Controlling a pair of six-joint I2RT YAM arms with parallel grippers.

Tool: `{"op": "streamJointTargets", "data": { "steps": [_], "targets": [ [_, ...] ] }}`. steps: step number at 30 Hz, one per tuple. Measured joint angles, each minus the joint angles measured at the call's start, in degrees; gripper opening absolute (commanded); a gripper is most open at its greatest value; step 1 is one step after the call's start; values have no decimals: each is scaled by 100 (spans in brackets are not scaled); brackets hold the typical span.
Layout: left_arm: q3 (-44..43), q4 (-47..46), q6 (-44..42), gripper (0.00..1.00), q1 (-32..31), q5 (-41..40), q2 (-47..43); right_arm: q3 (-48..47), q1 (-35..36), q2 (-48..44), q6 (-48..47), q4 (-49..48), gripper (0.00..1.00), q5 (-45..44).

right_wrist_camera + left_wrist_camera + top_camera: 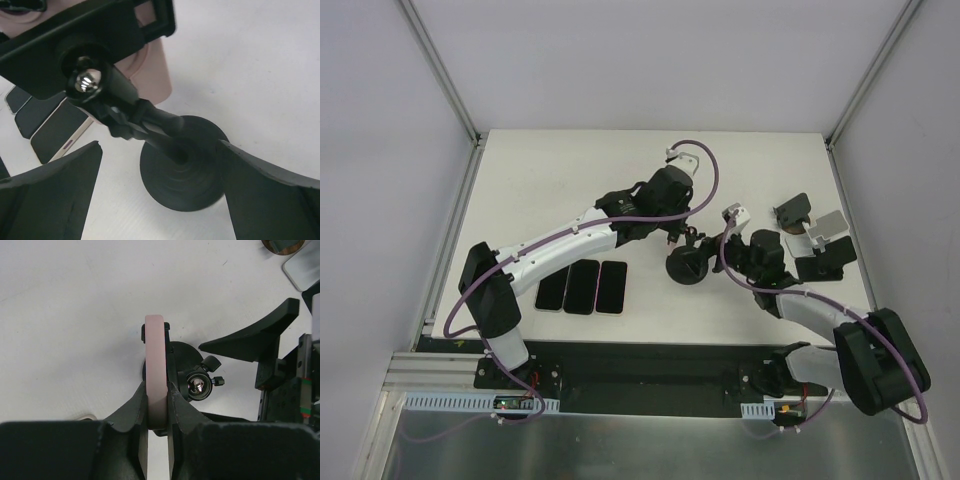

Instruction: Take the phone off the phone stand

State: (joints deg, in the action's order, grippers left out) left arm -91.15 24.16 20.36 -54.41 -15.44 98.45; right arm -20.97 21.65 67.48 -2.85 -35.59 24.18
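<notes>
Pink phone (155,355) seated upright in phone stand (182,170) at frame centre, its edge clamped by left gripper (156,392), right gripper (160,146) spread wide near stand stem, white counter (570,180) beneath.

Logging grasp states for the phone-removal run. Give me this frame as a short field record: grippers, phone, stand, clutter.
left gripper: shut on the edge of the pink phone
phone: on edge, seated in the holder of the phone stand, not yet lifted out
right gripper: open, fingers near the stand's stem; contact unclear
phone stand: upright on the table
other items: three phones flat in a row left of the stand; spare stands at the right
</notes>
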Motion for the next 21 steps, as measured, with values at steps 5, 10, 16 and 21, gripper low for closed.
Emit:
{"op": "streamJointTargets", "data": {
  "steps": [5,10,16,21],
  "targets": [
    [-2,7,-22,0,0,44,0,-11,345,485,35,-632,94,9],
    [-20,28,-22,0,4,157,0,-85,385,1003,74,-1244,81,-2],
    [-26,39,-22,0,96,328,0,-186,446,1360,-2,-1521,29,103],
    [-107,245,-251,0,369,369,-33,-173,612,1279,-448,-1432,1,470]
  ]
}}
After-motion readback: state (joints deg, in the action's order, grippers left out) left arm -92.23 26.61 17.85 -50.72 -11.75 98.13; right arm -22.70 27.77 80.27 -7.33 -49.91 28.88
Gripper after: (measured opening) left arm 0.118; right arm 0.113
